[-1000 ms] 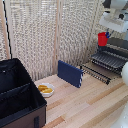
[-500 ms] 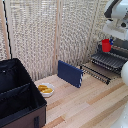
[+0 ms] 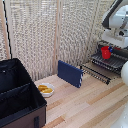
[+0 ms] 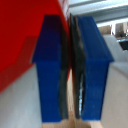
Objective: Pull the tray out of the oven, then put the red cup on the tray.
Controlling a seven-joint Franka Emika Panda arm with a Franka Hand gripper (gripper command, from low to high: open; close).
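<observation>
The end effector (image 4: 71,70) pinches the red cup's (image 3: 105,52) rim between its blue fingers (image 4: 92,65), holding it over the tray (image 3: 102,66), which juts from the oven (image 3: 120,50) at far right.

My arm (image 3: 116,17) enters at upper right of exterior frame, white, wrist bent downward. My gripper (image 4: 71,75) fills wrist frame: blue fingers (image 4: 49,65) nearly together, narrow gap between pads.
</observation>
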